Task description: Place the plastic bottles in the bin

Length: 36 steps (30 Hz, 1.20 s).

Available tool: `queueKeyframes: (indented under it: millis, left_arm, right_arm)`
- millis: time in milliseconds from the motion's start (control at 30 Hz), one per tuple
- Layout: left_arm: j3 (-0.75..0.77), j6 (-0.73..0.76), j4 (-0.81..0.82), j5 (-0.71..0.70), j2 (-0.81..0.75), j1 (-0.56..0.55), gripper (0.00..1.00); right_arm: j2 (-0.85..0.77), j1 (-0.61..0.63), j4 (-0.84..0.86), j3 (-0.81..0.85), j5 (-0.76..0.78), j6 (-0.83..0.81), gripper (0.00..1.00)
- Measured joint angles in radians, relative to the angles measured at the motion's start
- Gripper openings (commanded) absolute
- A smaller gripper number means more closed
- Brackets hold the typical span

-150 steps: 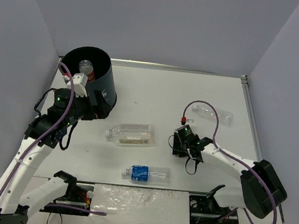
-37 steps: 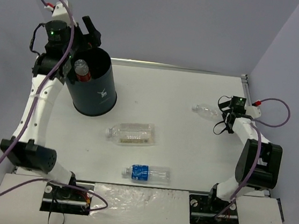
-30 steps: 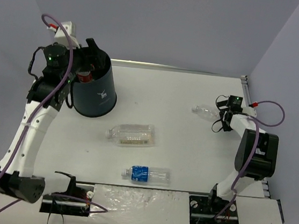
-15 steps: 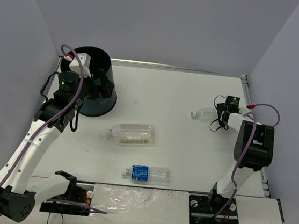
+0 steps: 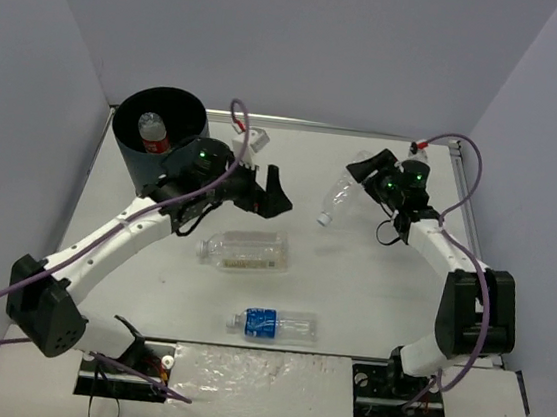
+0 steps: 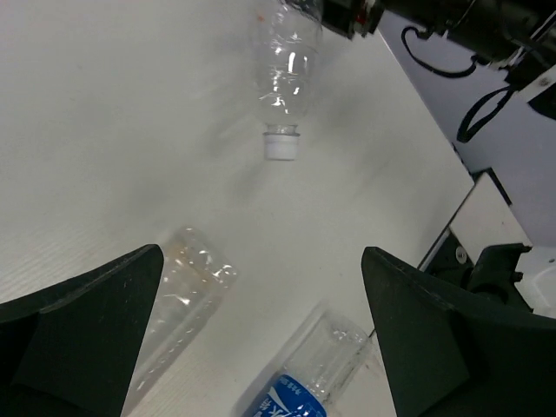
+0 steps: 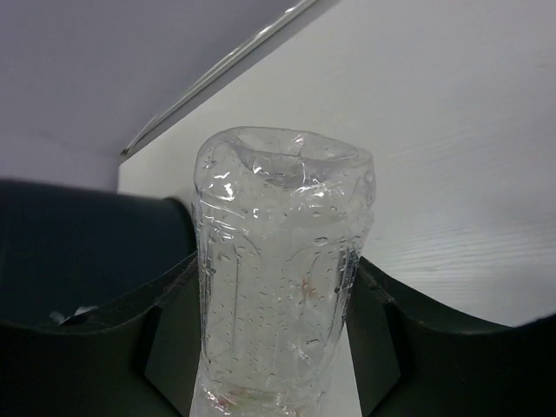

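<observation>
My right gripper (image 5: 366, 175) is shut on the base of a plain clear bottle (image 5: 337, 195), which hangs cap-down above the table. In the right wrist view that bottle (image 7: 278, 278) fills the gap between the fingers of the right gripper (image 7: 276, 265). My left gripper (image 5: 270, 193) stands open above the table's middle, holding nothing, just left of the hanging bottle (image 6: 287, 61). A wide ribbed bottle (image 5: 244, 250) and a blue-labelled bottle (image 5: 275, 323) lie on the table. The dark bin (image 5: 188, 163) stands at the back left with a red-labelled bottle (image 5: 153, 134) inside.
Below the open left gripper (image 6: 269, 347), the left wrist view shows the ribbed bottle (image 6: 178, 295) and the blue-labelled bottle (image 6: 313, 373). Grey walls close off the back and both sides. A metal rail (image 5: 458, 179) edges the table at the right.
The right gripper shut on the clear bottle, lifted it off the table and carried it left. The left arm swung from the bin to the table's middle, leaving the red-labelled bottle in the bin.
</observation>
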Motion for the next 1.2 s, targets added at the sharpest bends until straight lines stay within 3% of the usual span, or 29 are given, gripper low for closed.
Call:
queueKeyframes:
  millis: [267,467,733,767,867,933,967,1000,1067,1133,1200]
  left_arm:
    - [0.039,0.009,0.0,-0.102,0.11,-0.253,0.97]
    - [0.075,-0.01,0.051,-0.157,0.134,-0.289,0.97]
    - [0.072,-0.037,0.091,-0.224,0.134,-0.307,0.95]
    - [0.072,-0.037,0.086,-0.234,0.133,-0.309,0.9]
    - [0.066,-0.033,0.08,-0.245,0.128,-0.314,0.59]
    - [0.063,-0.029,0.075,-0.248,0.122,-0.317,0.46]
    - [0.063,-0.029,0.071,-0.25,0.119,-0.319,0.34]
    - [0.062,-0.029,0.068,-0.251,0.115,-0.32,0.33]
    - [0.061,-0.028,0.06,-0.253,0.112,-0.321,0.13]
    - [0.06,-0.029,0.054,-0.257,0.108,-0.321,0.05]
    - [0.054,-0.022,0.053,-0.26,0.097,-0.321,0.03]
  right_arm:
    - [-0.279,0.283,-0.023,-0.005,0.011,-0.028,0.22]
    - [-0.47,0.401,-0.094,-0.008,0.121,-0.033,0.22]
    - [-0.517,0.459,-0.17,-0.08,0.167,-0.036,0.22]
    - [-0.517,0.467,-0.182,-0.084,0.174,-0.037,0.23]
    - [-0.52,0.486,-0.197,-0.084,0.212,-0.049,0.25]
    - [-0.52,0.503,-0.195,-0.084,0.238,-0.056,0.31]
    - [-0.52,0.512,-0.193,-0.084,0.247,-0.061,0.34]
    - [-0.521,0.517,-0.194,-0.084,0.253,-0.068,0.39]
    - [-0.522,0.528,-0.194,-0.084,0.262,-0.083,0.46]
    - [-0.522,0.532,-0.195,-0.083,0.266,-0.088,0.62]
    - [-0.522,0.533,-0.204,-0.072,0.27,-0.08,0.89]
